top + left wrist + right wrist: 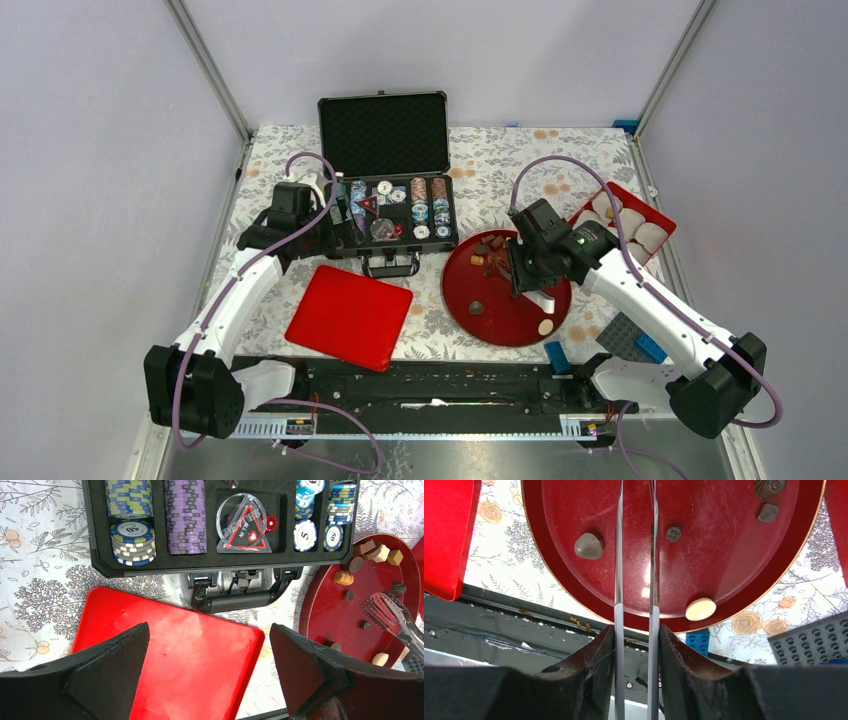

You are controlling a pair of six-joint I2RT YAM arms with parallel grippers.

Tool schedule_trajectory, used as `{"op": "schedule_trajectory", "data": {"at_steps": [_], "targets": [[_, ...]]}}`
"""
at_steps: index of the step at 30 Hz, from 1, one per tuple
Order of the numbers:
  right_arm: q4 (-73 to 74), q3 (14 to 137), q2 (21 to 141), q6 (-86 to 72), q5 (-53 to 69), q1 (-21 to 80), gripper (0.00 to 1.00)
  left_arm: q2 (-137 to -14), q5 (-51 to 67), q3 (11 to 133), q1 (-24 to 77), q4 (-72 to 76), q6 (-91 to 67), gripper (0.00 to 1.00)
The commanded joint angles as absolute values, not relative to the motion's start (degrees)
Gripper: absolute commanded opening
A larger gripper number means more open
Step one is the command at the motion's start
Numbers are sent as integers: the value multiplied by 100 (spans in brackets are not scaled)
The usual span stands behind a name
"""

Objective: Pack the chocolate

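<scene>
Worktop (480, 160) is covered with a floral-print cloth and enclosed by plain pale walls (100, 150) on left, back and right, with aluminium frame posts (215, 75) at the rear corners. At back centre is a black poker chip case (385, 125), lid upright, with stacked chips in its slots. Just in front of it, to the left, a red square tray (350, 315) lies flat. To the right of that is a round dark-red plate (500, 315). The chocolate (490, 248) is on this plate: a cluster of brown and tan pieces at its far rim, plus a dark lump and a cream oval lying apart toward the near rim. At right rear is a red compartment tray (655, 215) holding white cups. Near the front right are a grey studded baseplate (625, 335) and a blue brick (556, 354). The left end effector (209, 630) is spread wide and holds nothing, above the far edge of the red square tray. The right end effector (636, 645) is clamped on metal tongs (387, 610), whose arms run nearly parallel with a narrow gap over the plate. Cannot tell if the tips grip a piece.
</scene>
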State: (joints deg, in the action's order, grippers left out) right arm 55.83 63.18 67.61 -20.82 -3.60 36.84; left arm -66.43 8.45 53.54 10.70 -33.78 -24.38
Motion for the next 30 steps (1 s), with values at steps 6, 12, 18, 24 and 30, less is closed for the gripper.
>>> {"op": "schedule_trajectory", "data": {"at_steps": [6, 12, 18, 24, 30], "targets": [[5139, 6253, 6972, -2445, -822, 4157, 43, -6557, 833, 5584, 1089, -3243, -2401, 99], [5191, 6247, 7221, -2460, -1288, 4462, 44, -6548, 803, 5559, 1090, -3242, -2391, 99], [5220, 6299, 7497, -2485, -1511, 4709, 45, -6549, 781, 5550, 1090, -3243, -2382, 99], [5313, 6408, 7679, -2482, -1742, 4849, 45, -6540, 764, 5529, 1087, -3236, -2377, 99], [5300, 6465, 7725, -2455, -1755, 4869, 41, -6524, 770, 5526, 1090, -3235, -2373, 99]]}}
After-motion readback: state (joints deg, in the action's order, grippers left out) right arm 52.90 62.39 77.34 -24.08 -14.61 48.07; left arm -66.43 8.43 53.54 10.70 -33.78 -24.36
